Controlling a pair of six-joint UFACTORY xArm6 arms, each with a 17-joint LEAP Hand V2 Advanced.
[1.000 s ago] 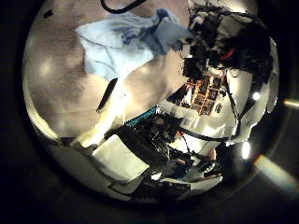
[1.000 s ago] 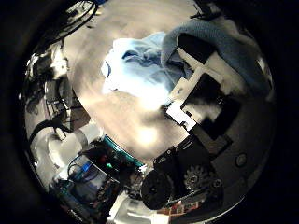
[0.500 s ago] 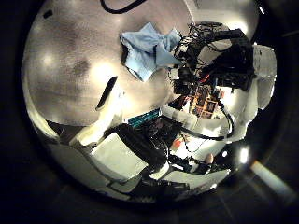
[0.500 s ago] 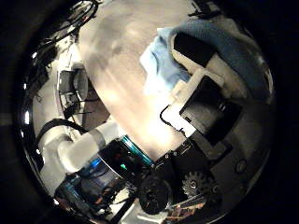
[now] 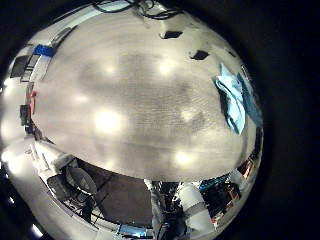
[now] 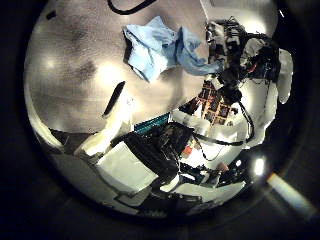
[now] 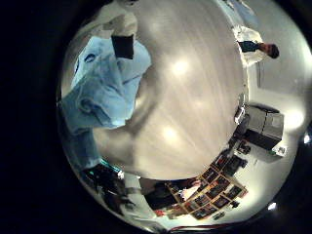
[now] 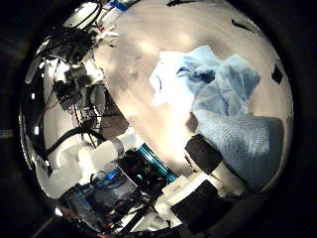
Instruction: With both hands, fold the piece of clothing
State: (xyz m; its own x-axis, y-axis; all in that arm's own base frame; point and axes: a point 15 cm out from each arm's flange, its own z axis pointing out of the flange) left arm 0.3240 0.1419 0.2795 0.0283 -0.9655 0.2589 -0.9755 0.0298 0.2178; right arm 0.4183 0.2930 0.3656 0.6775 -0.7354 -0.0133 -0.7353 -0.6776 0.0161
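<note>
Count: one garment (image 6: 155,45), two hands, one tabletop (image 5: 130,100).

Garment: a single piece of light cloth, rumpled, not folded flat. In the left thumb side palm view most of it lies bunched on the tabletop, and one end rises off the surface to the right hand (image 6: 240,55). The right hand's fingers are closed on that end, pinching the cloth. In the right thumb side palm view the held part hangs close over a finger (image 8: 203,154) and fills much of that side, so it is close to the palm. The remainder lies crumpled on the tabletop beyond.

Left hand (image 6: 150,160): well apart from the garment, over bare tabletop. The one finger (image 6: 115,100) that shows well reaches out straight and holds nothing.

Surface: the tabletop is broad, smooth and pale, with several bright lamp reflections on it. In the left little finger side palm view the garment sits far off near one edge. The two small dark things (image 5: 165,33) (image 5: 200,55) at the far side are the tips of the left hand's own fingers.

Room: cluttered around the tabletop's edges, with details too small to tell.
</note>
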